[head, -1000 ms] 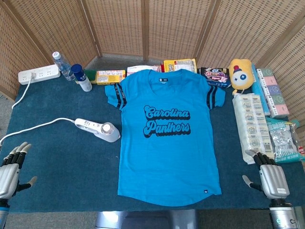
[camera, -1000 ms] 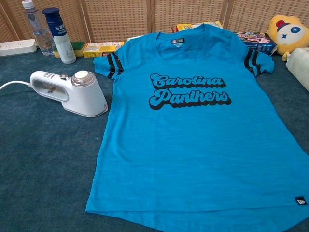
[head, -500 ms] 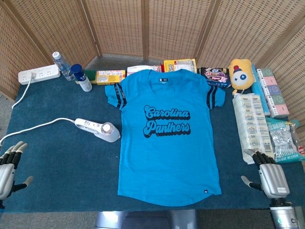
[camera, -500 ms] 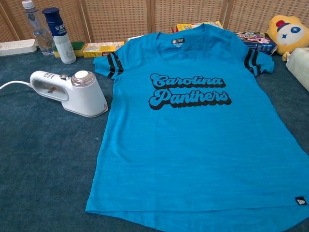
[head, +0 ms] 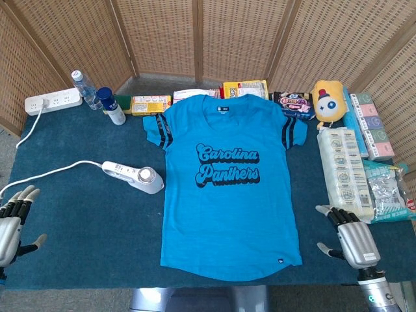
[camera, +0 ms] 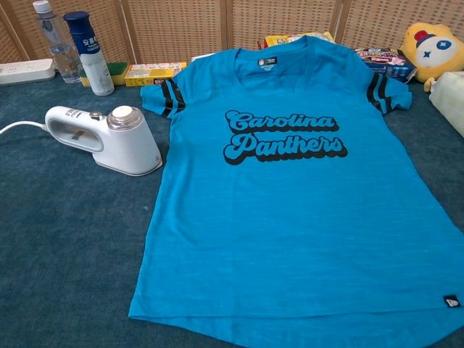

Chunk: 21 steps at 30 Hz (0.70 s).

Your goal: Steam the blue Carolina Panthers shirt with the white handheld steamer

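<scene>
The blue Carolina Panthers shirt (head: 227, 182) (camera: 290, 203) lies flat, front up, in the middle of the dark blue table. Just left of it the white handheld steamer (head: 135, 177) (camera: 109, 139) lies on the cloth, its cord running off to the left. My left hand (head: 13, 218) is at the front left corner, fingers apart and empty, far from the steamer. My right hand (head: 351, 239) is at the front right, fingers apart and empty, just right of the shirt's hem. Neither hand shows in the chest view.
A power strip (head: 52, 101), a water bottle (head: 84, 90) and a blue-capped spray bottle (head: 112, 106) stand at the back left. Snack boxes (head: 151, 104) line the back edge. A yellow plush toy (head: 328, 101) and packaged goods (head: 344, 172) fill the right side.
My right hand has moved left and slightly forward, closer to the shirt's hem. My left hand has drifted a little toward the table's left edge.
</scene>
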Each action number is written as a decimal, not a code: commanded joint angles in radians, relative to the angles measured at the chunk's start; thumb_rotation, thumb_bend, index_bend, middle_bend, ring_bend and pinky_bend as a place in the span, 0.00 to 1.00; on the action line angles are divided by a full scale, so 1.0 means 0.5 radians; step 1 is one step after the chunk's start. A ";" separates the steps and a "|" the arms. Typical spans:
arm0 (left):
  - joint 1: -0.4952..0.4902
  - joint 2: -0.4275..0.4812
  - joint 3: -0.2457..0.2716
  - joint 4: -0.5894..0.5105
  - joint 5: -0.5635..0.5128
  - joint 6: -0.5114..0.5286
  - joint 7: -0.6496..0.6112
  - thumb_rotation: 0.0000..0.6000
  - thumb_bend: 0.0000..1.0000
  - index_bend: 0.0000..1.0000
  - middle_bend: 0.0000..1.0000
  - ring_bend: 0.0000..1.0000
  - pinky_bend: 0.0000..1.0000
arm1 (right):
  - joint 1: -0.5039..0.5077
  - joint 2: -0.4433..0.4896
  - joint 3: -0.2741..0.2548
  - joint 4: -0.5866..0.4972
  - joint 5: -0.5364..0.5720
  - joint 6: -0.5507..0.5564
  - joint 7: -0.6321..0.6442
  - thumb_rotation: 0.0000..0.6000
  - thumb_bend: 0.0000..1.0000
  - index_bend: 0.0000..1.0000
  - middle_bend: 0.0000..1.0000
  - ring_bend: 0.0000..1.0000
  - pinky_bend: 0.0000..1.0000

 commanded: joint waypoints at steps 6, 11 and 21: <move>0.001 -0.002 0.017 -0.023 0.005 -0.008 0.019 1.00 0.24 0.00 0.00 0.00 0.11 | 0.069 -0.074 -0.080 0.082 -0.112 -0.089 -0.013 1.00 0.11 0.24 0.27 0.28 0.31; 0.004 0.008 0.026 -0.034 0.021 -0.001 0.022 1.00 0.24 0.00 0.00 0.00 0.11 | 0.106 -0.127 -0.117 0.132 -0.166 -0.132 -0.030 1.00 0.11 0.24 0.27 0.28 0.31; 0.021 0.031 0.034 -0.039 0.044 0.033 -0.023 1.00 0.24 0.00 0.00 0.00 0.11 | 0.134 -0.184 -0.171 0.226 -0.226 -0.152 -0.087 1.00 0.11 0.24 0.27 0.28 0.31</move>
